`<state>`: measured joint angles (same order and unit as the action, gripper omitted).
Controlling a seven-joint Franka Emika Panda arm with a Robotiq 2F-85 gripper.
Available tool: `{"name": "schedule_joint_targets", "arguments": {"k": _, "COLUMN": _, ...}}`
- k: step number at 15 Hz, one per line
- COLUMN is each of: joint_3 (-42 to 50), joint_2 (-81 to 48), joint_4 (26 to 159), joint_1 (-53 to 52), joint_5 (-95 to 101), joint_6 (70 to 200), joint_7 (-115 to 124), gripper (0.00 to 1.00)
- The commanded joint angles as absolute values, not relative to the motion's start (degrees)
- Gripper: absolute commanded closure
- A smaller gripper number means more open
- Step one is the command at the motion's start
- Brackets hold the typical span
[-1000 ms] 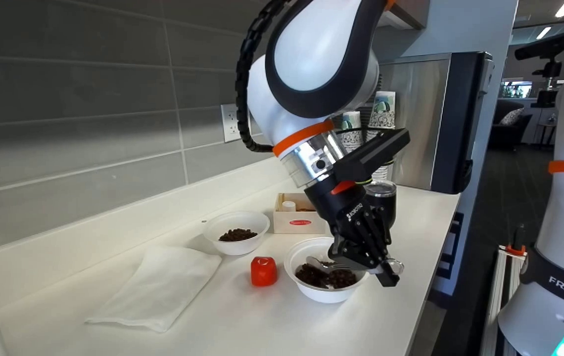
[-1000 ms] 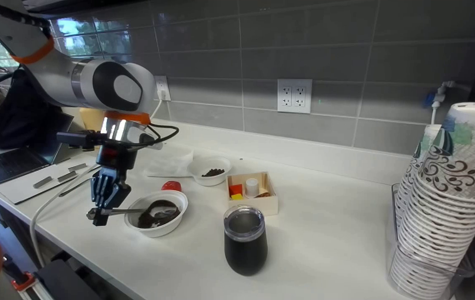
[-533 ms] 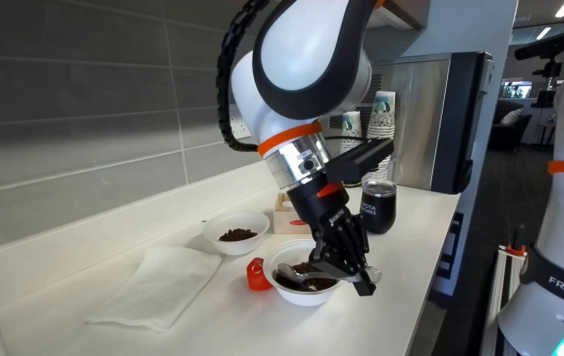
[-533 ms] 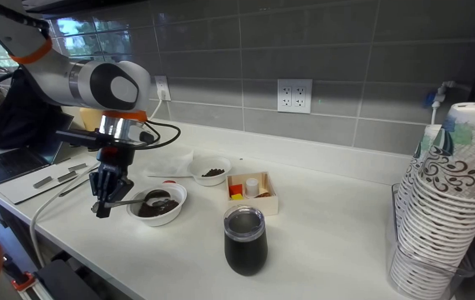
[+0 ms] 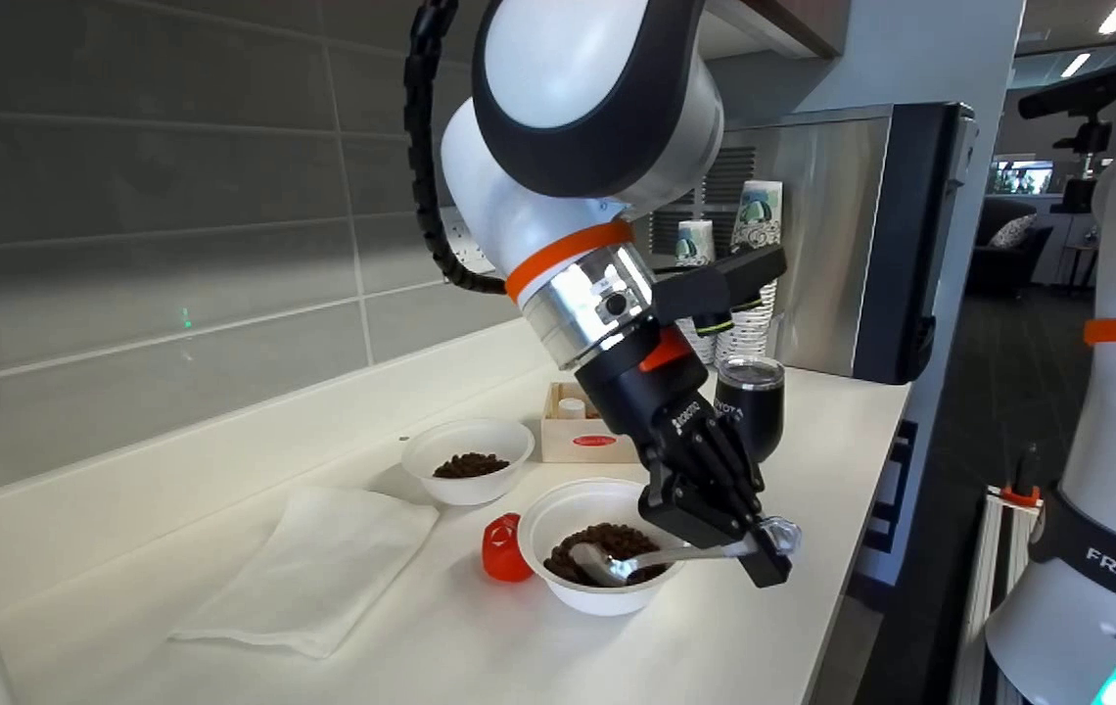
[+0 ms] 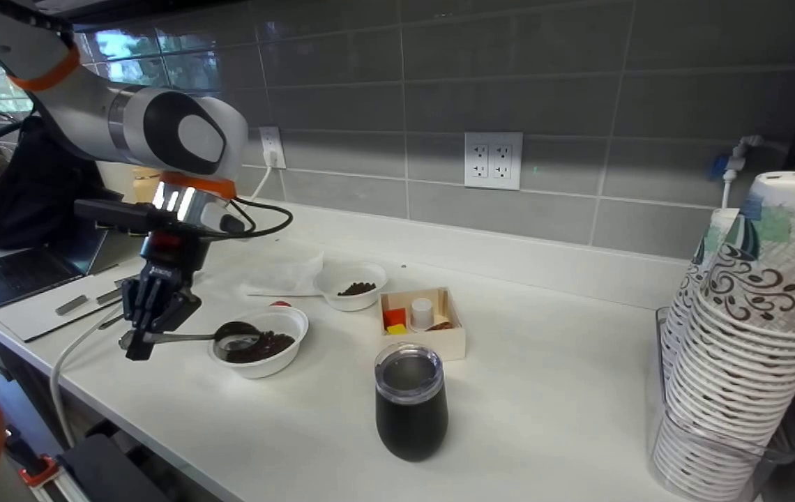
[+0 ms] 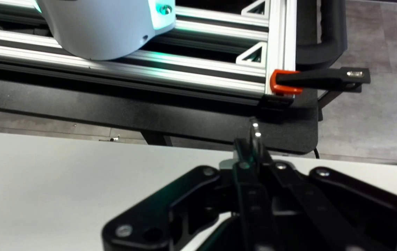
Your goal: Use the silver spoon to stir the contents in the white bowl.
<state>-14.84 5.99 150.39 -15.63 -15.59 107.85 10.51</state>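
My gripper is shut on the handle of the silver spoon, beside the white bowl. The spoon lies nearly level over the bowl's rim, its scoop among the dark brown bits. The white bowl stands upright on the counter, its wall beside a red object. In an exterior view the gripper, spoon and white bowl show too. In the wrist view the spoon's shiny handle end stands up between the fingertips; the bowl is out of view there.
The red object sits against the bowl. A smaller white bowl with dark bits, a wooden box, a black tumbler, a white cloth and stacked paper cups stand around. The counter's edge is near the gripper.
In an exterior view the bowl has slid left and pushed the red object left. The gripper with the spoon went left, then back right, drawing the scoop toward the bowl's near side.
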Motion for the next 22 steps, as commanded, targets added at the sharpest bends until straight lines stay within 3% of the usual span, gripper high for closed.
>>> {"name": "schedule_joint_targets", "arguments": {"k": 1, "joint_3": -14.31, "joint_2": 3.15, "joint_4": 148.9, "joint_1": -15.05, "joint_5": -16.52, "joint_6": 102.73, "joint_7": 7.45, "gripper": 0.99}}
{"name": "schedule_joint_targets", "arguments": {"k": 15, "joint_3": -16.72, "joint_2": 2.42, "joint_4": 145.92, "joint_1": -15.67, "joint_5": -6.05, "joint_6": 95.25, "joint_7": 30.11, "gripper": 0.99}}
{"name": "schedule_joint_targets", "arguments": {"k": 22, "joint_3": -18.1, "joint_2": -0.22, "joint_4": 144.75, "joint_1": -16.67, "joint_5": 0.4, "joint_6": 101.31, "joint_7": 29.37, "gripper": 0.99}}
